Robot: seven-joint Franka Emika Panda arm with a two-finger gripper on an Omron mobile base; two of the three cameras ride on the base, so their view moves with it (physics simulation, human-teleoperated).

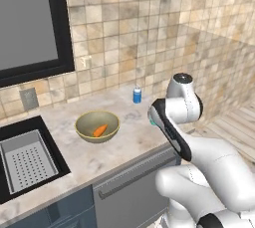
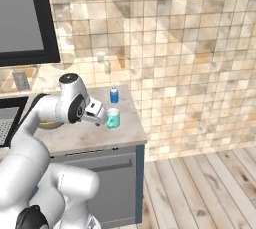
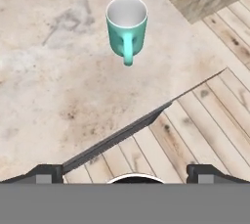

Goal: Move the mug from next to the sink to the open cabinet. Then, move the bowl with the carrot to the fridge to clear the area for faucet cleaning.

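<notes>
The teal mug (image 3: 127,30) stands upright on the marble counter (image 3: 44,81), its handle turned toward the hand camera. My gripper (image 3: 127,174) is open, its fingertips (image 3: 46,173) far apart, and it hovers short of the mug without touching it. From the right base, the gripper (image 2: 101,116) sits just left of the mug (image 2: 113,118). The olive bowl (image 1: 97,126) holds the orange carrot (image 1: 100,130) and rests between the black sink (image 1: 25,157) and my arm. A sliver of the mug (image 1: 150,117) peeks out behind the arm. The open cabinet, fridge and faucet are out of view.
A small blue can (image 2: 114,94) stands by the tiled wall just behind the mug. The counter ends a little right of the mug (image 2: 140,133), with wooden floor (image 2: 200,183) below. A grey strainer tray (image 1: 27,162) lies in the sink. A dark-framed grey panel (image 1: 30,23) hangs above.
</notes>
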